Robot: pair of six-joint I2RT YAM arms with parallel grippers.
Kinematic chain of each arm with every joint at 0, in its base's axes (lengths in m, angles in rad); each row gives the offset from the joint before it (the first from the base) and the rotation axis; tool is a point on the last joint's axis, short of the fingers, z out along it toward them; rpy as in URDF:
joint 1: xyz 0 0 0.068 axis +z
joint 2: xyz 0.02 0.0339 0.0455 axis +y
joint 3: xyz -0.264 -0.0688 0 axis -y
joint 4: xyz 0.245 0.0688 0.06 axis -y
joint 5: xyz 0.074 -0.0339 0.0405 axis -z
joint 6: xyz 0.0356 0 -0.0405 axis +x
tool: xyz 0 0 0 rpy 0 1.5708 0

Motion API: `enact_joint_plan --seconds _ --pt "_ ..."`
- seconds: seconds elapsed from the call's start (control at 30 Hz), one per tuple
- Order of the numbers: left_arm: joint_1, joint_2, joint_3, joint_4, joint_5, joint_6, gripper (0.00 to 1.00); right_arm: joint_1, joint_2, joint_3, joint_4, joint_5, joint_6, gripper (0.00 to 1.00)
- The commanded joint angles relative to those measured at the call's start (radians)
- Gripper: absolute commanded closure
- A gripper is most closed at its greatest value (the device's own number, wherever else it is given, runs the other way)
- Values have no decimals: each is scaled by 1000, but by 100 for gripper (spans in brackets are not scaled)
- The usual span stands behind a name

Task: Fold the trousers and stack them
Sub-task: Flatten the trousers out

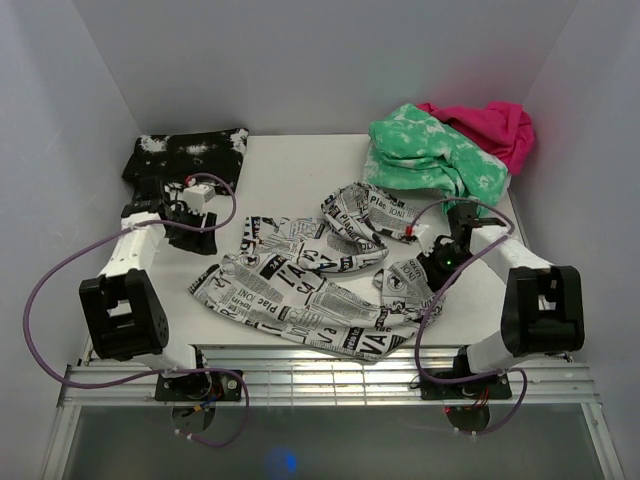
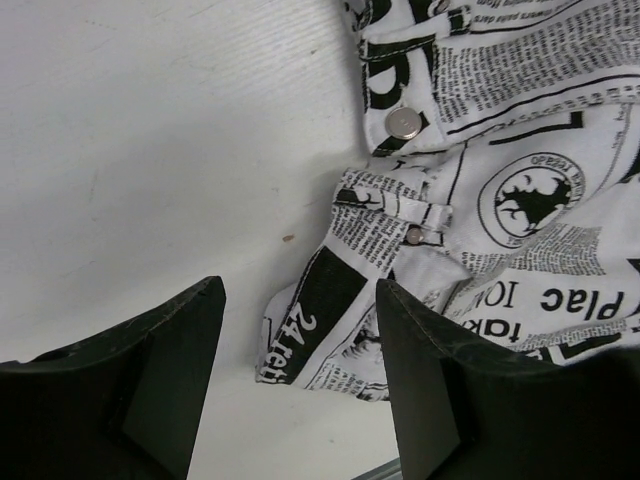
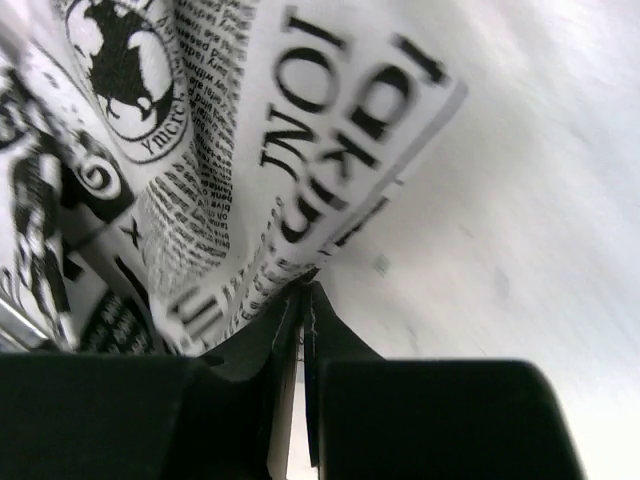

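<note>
The white table [image 1: 300, 170] carries the trousers [image 1: 290, 290], crumpled across its middle. Beyond the trousers to the left lies a black speckled garment [image 1: 190, 152]. Beyond them to the right, a green-and-white garment [image 1: 435, 155] touches a pink garment [image 1: 490, 128].

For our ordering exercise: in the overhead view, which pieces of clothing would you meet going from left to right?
black speckled garment → newspaper-print trousers → green garment → pink garment
</note>
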Motion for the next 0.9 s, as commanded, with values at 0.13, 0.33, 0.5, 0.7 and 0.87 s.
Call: enact_joint_plan --seconds 0.13,0.33,0.5,0.7,0.87 --pt "3 44 -96 64 -66 67 30 -159 -130 159 -104 222 -172 92" --pt "3 97 -127 72 -17 79 28 -222 -144 161 -166 292 -286 92" --pt "3 126 -176 90 49 106 44 -418 -141 118 -173 410 -520 92" --pt "78 99 -205 142 5 56 100 -570 26 208 -216 455 -602 92" --pt "275 58 -214 181 -81 84 100 -544 91 233 -261 426 -595 92"
